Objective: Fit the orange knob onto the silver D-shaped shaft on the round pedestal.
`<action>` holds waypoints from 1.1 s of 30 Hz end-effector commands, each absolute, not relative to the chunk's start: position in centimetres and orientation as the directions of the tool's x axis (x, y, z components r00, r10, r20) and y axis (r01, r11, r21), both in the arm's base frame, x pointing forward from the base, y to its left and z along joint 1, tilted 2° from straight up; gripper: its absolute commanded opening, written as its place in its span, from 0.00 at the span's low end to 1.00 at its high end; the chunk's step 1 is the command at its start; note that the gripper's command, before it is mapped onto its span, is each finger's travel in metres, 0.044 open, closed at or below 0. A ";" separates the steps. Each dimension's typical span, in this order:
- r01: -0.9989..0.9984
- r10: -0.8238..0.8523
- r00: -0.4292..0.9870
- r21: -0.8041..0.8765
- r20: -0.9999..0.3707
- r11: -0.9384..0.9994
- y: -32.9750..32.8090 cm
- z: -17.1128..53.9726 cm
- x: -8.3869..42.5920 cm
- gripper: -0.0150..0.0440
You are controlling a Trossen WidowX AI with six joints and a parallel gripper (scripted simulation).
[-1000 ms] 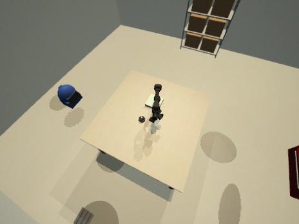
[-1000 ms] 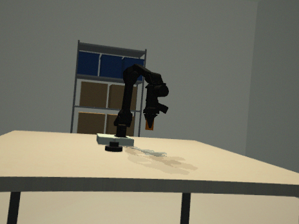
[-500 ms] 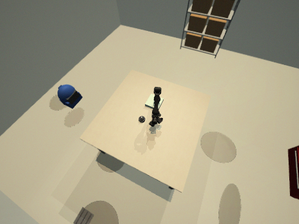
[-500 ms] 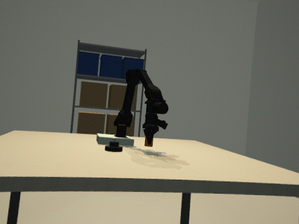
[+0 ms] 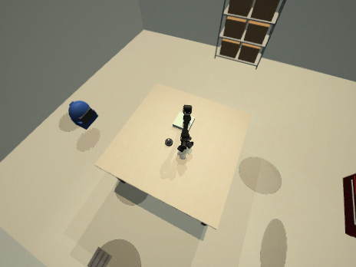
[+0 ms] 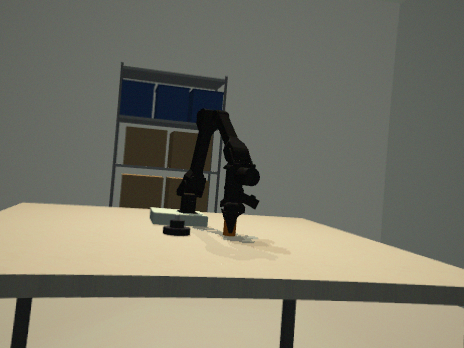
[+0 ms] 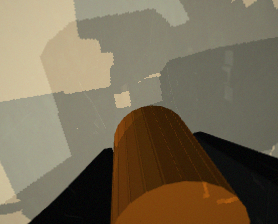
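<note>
My gripper (image 6: pixel 230 229) (image 7: pixel 153 148) is shut on the orange knob (image 6: pixel 234 230) (image 7: pixel 152 165). In the exterior view the knob is upright and very low, at or just above the table; I cannot tell if it touches. In the wrist view its flat end faces the camera, and its hole is out of sight. The dark round pedestal (image 5: pixel 169 143) (image 6: pixel 176 230) stands on the table to the left of the gripper and knob in the top and exterior views, well apart from them. The shaft on it is too small to make out its flat side.
The arm's pale base plate (image 5: pixel 178 122) (image 6: pixel 165 217) is behind the pedestal. The wooden table (image 5: pixel 146 127) (image 6: pixel 100 251) carries arm shadows around the knob. A blue helmet (image 5: pixel 79 110) and a shelf rack (image 5: pixel 251 18) (image 6: pixel 116 141) are beyond the table.
</note>
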State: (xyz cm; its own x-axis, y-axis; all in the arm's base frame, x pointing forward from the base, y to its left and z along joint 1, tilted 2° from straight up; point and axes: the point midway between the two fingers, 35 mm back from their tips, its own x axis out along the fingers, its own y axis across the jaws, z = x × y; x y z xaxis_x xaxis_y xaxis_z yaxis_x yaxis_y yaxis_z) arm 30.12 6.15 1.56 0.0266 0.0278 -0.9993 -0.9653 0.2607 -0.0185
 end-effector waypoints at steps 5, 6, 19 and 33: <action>-0.965 0.027 0.025 -0.017 -0.999 0.261 6.2 1.6 30.1 0.66; -0.965 0.027 0.025 -0.017 -0.999 0.261 6.2 1.6 30.1 0.66; -0.965 0.027 0.025 -0.017 -0.999 0.261 6.2 1.6 30.1 0.66; -0.966 0.033 0.028 -0.018 -0.999 0.258 5.9 9.6 29.9 1.00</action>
State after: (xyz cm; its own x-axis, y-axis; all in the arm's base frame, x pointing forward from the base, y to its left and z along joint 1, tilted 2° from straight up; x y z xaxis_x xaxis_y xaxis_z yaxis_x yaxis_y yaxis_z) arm 30.25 5.90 9.06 0.0425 0.0305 -0.9986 -0.9646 0.2616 -0.0330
